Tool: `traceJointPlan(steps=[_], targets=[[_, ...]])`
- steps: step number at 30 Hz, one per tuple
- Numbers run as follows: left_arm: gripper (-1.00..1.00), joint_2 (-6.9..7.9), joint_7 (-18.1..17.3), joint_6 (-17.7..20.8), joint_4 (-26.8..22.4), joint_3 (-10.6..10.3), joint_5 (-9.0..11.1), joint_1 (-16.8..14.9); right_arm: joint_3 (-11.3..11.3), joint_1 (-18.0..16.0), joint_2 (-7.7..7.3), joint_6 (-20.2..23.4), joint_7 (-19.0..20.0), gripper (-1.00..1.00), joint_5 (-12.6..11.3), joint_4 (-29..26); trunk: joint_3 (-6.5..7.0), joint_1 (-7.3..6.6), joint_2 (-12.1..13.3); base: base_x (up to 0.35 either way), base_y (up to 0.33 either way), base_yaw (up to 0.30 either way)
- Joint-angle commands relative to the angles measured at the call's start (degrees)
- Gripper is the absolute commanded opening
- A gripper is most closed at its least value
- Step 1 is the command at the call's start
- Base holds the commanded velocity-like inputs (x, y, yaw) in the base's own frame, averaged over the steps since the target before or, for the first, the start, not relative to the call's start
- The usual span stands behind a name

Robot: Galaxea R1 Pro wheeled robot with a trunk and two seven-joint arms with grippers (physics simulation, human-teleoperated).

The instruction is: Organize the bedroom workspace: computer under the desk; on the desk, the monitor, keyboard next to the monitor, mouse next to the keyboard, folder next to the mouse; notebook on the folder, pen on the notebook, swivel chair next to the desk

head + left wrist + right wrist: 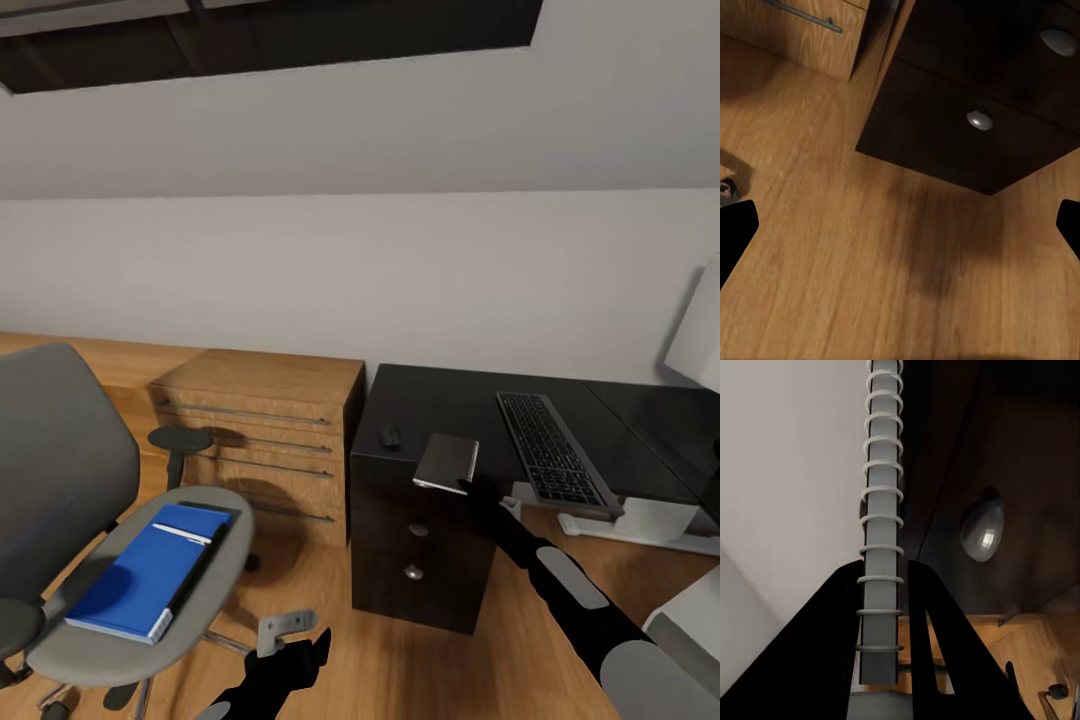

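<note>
The grey swivel chair [60, 470] stands on the floor at the left. On its seat lies the blue folder [145, 570], with the thin white pen [182, 533] across its far end. My right gripper [468, 487] is shut on the grey spiral-bound notebook [446, 461], holding it just above the left end of the black desk [450, 400]. In the right wrist view the notebook [879, 555] stands edge-on between the fingers [937, 622]. The mouse [390, 436] and keyboard [553, 450] lie on the desk. The monitor's white back [700, 330] shows at the right edge. My left gripper [300, 650] hangs open and empty over the floor.
A light wooden dresser [270, 420] stands between the chair and the desk's black drawer unit [420, 545]. The drawer knobs [979, 120] face my left gripper [900, 232]. A pale box corner [690, 620] shows at the lower right. Bare wood floor [320, 580] lies in front.
</note>
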Motion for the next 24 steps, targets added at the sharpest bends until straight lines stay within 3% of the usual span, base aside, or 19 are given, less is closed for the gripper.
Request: traceJointPlan(steps=[1, 12, 24], targets=[[1.0, 0.0, 0.47, 0.13, -0.11, -0.04, 0.6, -0.01, 0.3, -0.03, -0.09, -0.09, 0.25, -1.0, -0.1, 0.15, -0.24, 0.23, -0.44, 0.0, 0.0, 0.0], [1.0, 0.05, 0.55, 0.13, -0.09, -0.37, 0.46, -0.01, 0.3, -0.03, -0.09, -0.24, 0.24, -1.0, -0.03, 0.43, -0.42, 0.45, -0.84, 0.001, 0.0, 0.0], [1.0, 0.17, 0.56, 0.13, 0.07, -1.35, 0.2, -0.01, 0.23, -0.03, -0.1, -0.27, 0.19, -1.0, -0.02, 0.86, -0.42, 0.45, -0.84, 0.131, 0.0, 0.0]])
